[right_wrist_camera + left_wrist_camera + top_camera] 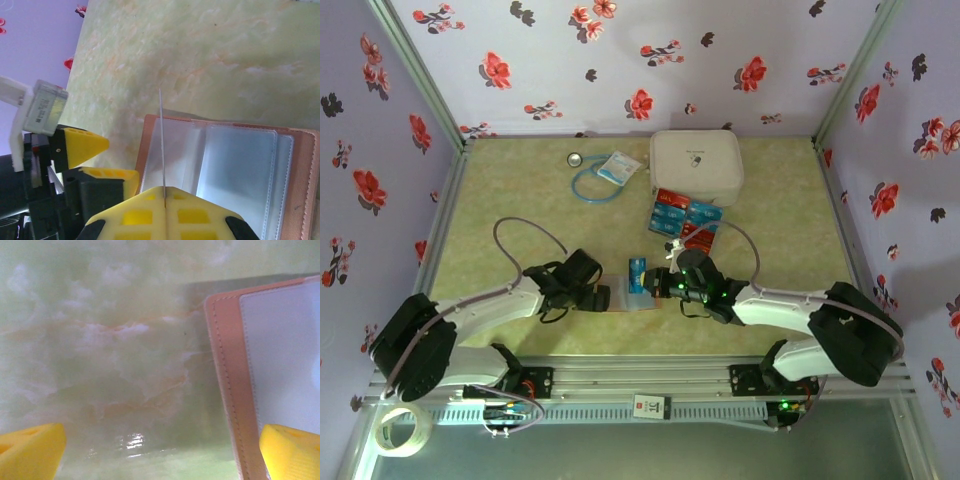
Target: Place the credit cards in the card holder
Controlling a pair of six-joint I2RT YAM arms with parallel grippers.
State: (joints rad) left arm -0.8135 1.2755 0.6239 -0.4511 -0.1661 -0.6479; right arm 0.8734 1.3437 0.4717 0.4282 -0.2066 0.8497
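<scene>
The card holder [638, 300] lies open on the table between my two grippers, pinkish-brown with clear sleeves [240, 165]. My right gripper [662, 280] is shut on a blue credit card [637, 271]. In the right wrist view that card [162, 140] stands edge-on above the holder's left sleeve, pinched between the yellow pads [165, 202]. My left gripper [601, 297] is open at the holder's left edge [227, 390]; its right finger [292, 450] is over the holder, its left finger [30, 450] over bare table. More red and blue credit cards [680, 214] lie in a pile further back.
A large white zip case [696, 165] stands behind the card pile. A blue looped cord [588, 183], a small packet [617, 167] and a round metal piece [576, 159] lie at the back left. A tape roll [400, 430] sits off the table, bottom left.
</scene>
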